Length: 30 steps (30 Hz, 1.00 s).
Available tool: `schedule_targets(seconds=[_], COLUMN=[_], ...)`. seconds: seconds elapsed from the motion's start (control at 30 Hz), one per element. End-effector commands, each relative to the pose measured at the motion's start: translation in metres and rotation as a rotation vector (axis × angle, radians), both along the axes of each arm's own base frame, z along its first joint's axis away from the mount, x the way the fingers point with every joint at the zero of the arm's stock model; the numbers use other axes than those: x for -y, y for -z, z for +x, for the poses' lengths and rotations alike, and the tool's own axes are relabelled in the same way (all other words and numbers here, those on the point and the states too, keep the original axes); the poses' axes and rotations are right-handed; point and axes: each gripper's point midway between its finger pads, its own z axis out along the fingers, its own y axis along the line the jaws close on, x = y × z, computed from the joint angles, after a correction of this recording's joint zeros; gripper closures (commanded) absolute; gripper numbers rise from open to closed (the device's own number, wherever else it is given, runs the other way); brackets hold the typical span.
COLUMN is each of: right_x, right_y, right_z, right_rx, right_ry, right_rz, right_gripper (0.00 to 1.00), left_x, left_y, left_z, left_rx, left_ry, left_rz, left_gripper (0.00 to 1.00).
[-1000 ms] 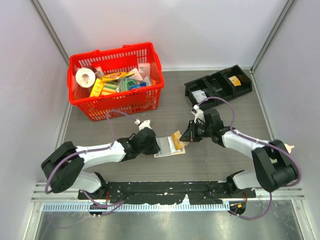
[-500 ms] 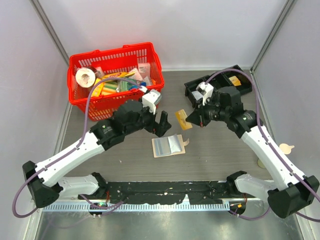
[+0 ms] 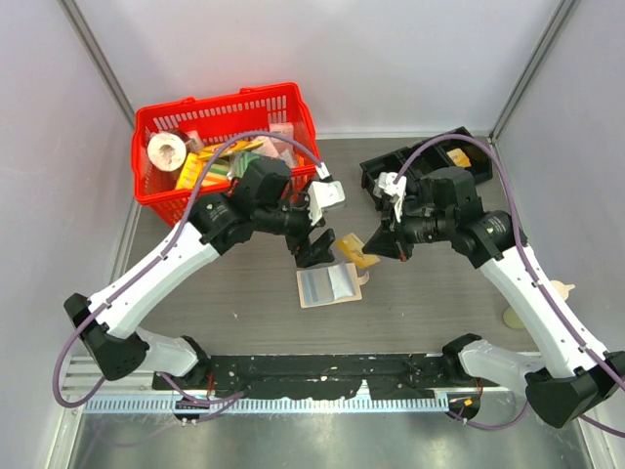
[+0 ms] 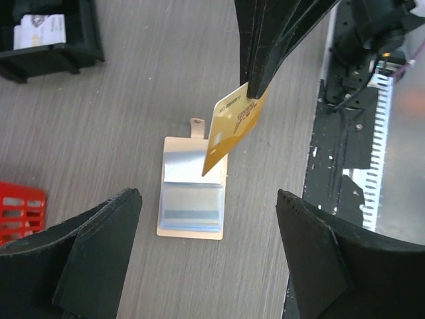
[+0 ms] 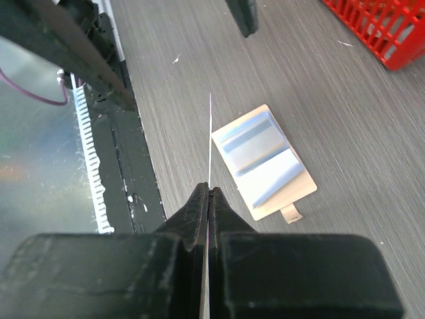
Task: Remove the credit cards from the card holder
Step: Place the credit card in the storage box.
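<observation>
1. The yellow-orange credit card (image 4: 232, 126) was held up in the air, tilted, just above the card holder's (image 4: 192, 193) tab end and clear of its sleeves.
2. The right fingers (image 4: 265, 40) were closed tight on the card's upper edge, pinching it so the rest hung free below them.
3. The card holder lay open and flat on the table (image 3: 225, 283), with its pale blue-grey sleeves facing up.
4. The left fingers (image 4: 99, 246) were spread wide and held nothing. They hovered over the card holder, one finger to each side of it in the left wrist view.
5. A red basket (image 3: 225, 200) full of packets stood beyond the card holder to its far left. A black three-part tray (image 3: 430, 166) stood to its far right.
</observation>
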Motion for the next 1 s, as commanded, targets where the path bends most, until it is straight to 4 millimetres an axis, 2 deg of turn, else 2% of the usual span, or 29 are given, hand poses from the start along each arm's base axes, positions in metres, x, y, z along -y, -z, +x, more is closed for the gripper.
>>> schedule_targets(seconds=[0.0, 0.17, 0.3, 0.5, 0.83, 0.97], right_x=[-0.007, -0.01, -0.012, -0.015, -0.019, -0.02], right_y=[-0.019, -0.019, -0.018, -0.016, -0.015, -0.014], right_z=[-0.014, -0.016, -0.017, -0.018, -0.019, -0.019], right_rx=[0.076, 0.084, 0.084, 0.083, 0.082, 0.076], right_ry=[-0.118, -0.144, -0.153, -0.167, -0.178, -0.182], right_rz=[0.034, 0.032, 0.03, 0.025, 0.025, 0.022], right_gripper=[0.99, 0.99, 0.99, 0.99, 0.99, 0.99], left_x=[0.005, 0.022, 0.03, 0.035, 0.041, 0.042], left_y=[-0.028, -0.032, -0.031, -0.033, -0.023, -0.02], left_z=[-0.018, -0.024, -0.03, -0.034, -0.034, -0.034], left_rx=[0.007, -0.06, -0.129, -0.177, -0.224, -0.235], left_ry=[0.197, 0.266, 0.309, 0.345, 0.354, 0.356], left_rz=[-0.11, -0.169, -0.184, -0.2, -0.196, -0.189], left_gripper=[0.16, 0.3, 0.36, 0.45, 0.61, 0.71])
